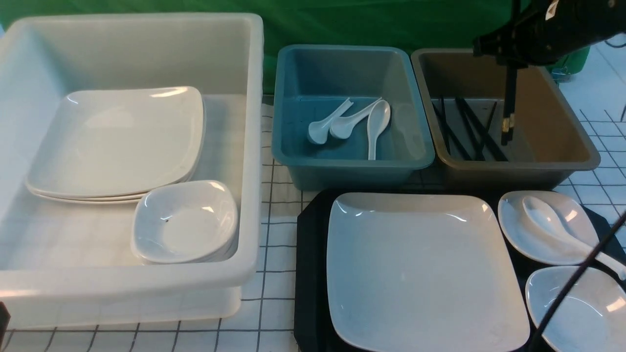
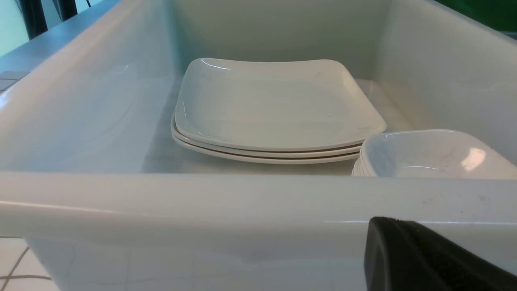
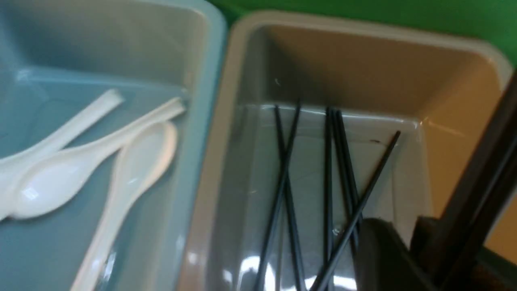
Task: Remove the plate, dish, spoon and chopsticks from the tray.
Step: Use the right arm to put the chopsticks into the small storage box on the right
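A black tray [image 1: 308,254] at the front right carries the large white square plate [image 1: 420,269] and two small white dishes. The spoon [image 1: 552,225] lies in the farther dish [image 1: 577,215]; the nearer dish [image 1: 582,308] holds nothing. My right gripper [image 1: 511,61] hangs above the brown bin [image 1: 582,156], shut on a pair of black chopsticks [image 1: 508,105] that point straight down into it. In the right wrist view this gripper [image 3: 404,230] shows with the held chopsticks [image 3: 484,182] beside it. My left gripper [image 2: 387,226] is shut and empty, just outside the white tub's near wall [image 2: 202,202].
The white tub [image 1: 254,146] on the left holds stacked square plates [image 1: 117,142] and stacked small dishes [image 1: 186,222]. A blue bin [image 1: 293,161] holds three white spoons [image 1: 376,127]. Several black chopsticks [image 1: 469,129] lie in the brown bin. A thin black cable [image 1: 572,283] crosses the tray's right side.
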Robot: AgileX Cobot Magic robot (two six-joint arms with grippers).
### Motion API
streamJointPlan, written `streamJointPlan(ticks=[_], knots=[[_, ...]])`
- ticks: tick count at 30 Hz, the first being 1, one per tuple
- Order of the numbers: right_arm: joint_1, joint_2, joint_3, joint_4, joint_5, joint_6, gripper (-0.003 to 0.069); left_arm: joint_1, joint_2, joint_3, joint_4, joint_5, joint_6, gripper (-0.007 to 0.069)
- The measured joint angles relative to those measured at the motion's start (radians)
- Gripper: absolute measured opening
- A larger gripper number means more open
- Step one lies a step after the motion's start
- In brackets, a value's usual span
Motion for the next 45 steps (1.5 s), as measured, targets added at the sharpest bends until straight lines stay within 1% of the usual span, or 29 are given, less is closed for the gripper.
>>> streamJointPlan(ticks=[6,8,19,25,28,30,31,32,33,34,35,37,39,40,42,44,45], knots=[[-0.043,0.138,-0.072,0.002,0.002,0.036,0.0102,0.000,0.000,0.000,0.000,0.000,-0.001,0.0005],[-0.046,0.155,-0.073,0.003,0.002,0.054,0.0102,0.000,0.000,0.000,0.000,0.000,-0.001,0.0005],[-0.047,0.213,-0.078,0.035,-0.001,0.071,0.0103,0.000,0.000,0.000,0.000,0.000,-0.001,0.0005],[-0.047,0.224,-0.078,0.037,-0.033,0.071,0.0121,0.000,0.000,0.000,0.000,0.000,-0.001,0.0005],[-0.047,0.224,-0.078,0.037,-0.050,0.071,0.0162,0.000,0.000,0.000,0.000,0.000,0.001,0.0005],[-0.047,0.224,-0.078,0.037,-0.051,0.072,0.0226,0.000,0.000,0.000,0.000,0.000,0.001,0.0005],[-0.047,0.224,-0.078,0.037,-0.051,0.072,0.0234,0.000,0.000,0.000,0.000,0.000,0.001,0.0005],[-0.047,0.224,-0.078,0.037,-0.051,0.073,0.0300,0.000,0.000,0.000,0.000,0.000,0.000,0.0005],[-0.047,0.224,-0.079,0.037,-0.048,0.075,0.0340,0.000,0.000,0.000,0.000,0.000,0.000,0.0005],[-0.047,0.224,-0.079,0.037,-0.048,0.075,0.0348,0.000,0.000,0.000,0.000,0.000,0.000,0.0005],[-0.047,0.224,-0.081,0.037,-0.037,0.075,0.0394,0.000,0.000,0.000,0.000,0.000,0.000,0.0005],[-0.047,0.218,-0.090,0.037,-0.002,0.076,0.0427,0.000,0.000,0.000,0.000,0.000,0.000,0.0005],[-0.047,0.200,-0.105,0.038,0.055,0.063,0.0419,0.000,0.000,0.000,0.000,0.000,0.000,0.0005],[-0.047,0.184,-0.118,0.038,0.097,0.043,0.0399,0.000,0.000,0.000,0.000,0.000,0.000,0.0005],[-0.047,0.144,-0.153,0.038,0.204,-0.038,0.0323,0.000,0.000,0.000,0.000,0.000,0.000,0.0005],[-0.047,0.096,-0.180,0.037,0.328,-0.124,0.0214,0.000,0.000,0.000,0.000,0.000,0.000,0.0005],[-0.047,0.091,-0.185,0.037,0.340,-0.135,0.0203,0.000,0.000,0.000,0.000,0.000,0.000,0.0005]])
